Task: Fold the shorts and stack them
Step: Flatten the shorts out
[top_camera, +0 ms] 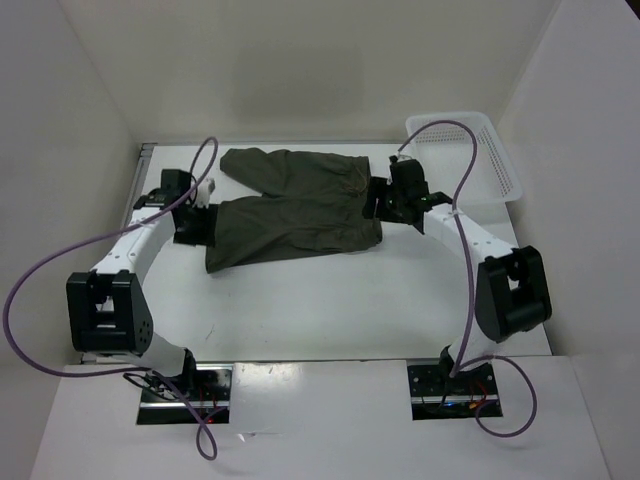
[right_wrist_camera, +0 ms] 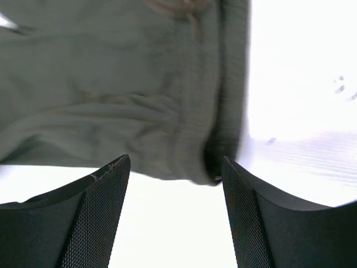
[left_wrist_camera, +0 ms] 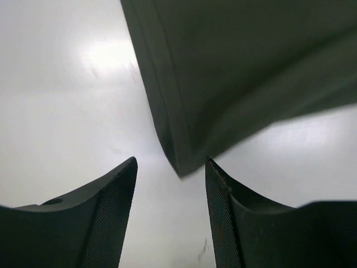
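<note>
Dark green shorts (top_camera: 295, 205), spread flat on the white table (top_camera: 330, 300) between the two arms, legs toward the left, waistband toward the right. Probably light, soft and limp: bound to sag from any pinch point, to crease rather than keep a shape, and to slide easily over the smooth surface. Thickest and firmest along the gathered waistband and the stitched leg hems, so best taken there, at a corner on each side, to lift one edge evenly for the fold.

At the hem end of the nearer leg, the left gripper (top_camera: 193, 224), low over the surface, forearm reaching in from the left. Its fingers (left_wrist_camera: 100, 218) spread apart, nothing pinched. Hem corner of the shorts (left_wrist_camera: 251, 67) just ahead of the tips, centred on the gap, bare table on either side.

At the waistband end, the right gripper (top_camera: 388, 203), also low, forearm reaching in from the right. Its fingers (right_wrist_camera: 97, 215) likewise parted and empty. Ribbed waistband corner of the shorts (right_wrist_camera: 111, 84) just beyond the tips, nearer the right-hand finger. Behind and outside this gripper, a white basket (top_camera: 490, 160), apart from the cloth.

Impossible to tell from either wrist view whether the tips touch the table.
</note>
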